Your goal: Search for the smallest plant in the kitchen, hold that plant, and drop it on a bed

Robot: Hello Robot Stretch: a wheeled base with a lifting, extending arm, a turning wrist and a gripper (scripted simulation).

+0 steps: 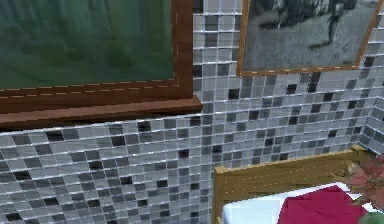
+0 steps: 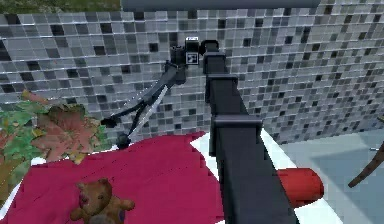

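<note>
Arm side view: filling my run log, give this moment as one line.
pincer: by red-and-green leafy plant, hold unclear | brown plush teddy bear: on crimson cloth bedcover

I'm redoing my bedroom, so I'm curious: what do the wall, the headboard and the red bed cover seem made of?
Wall: small mosaic tiles, ceramic or glass by the look, in grey, white and black squares with pale grout lines. Headboard: pale wood, judging by its tan, streaked surface. Red bed cover: probably matte cloth; it shows no shine.
</note>
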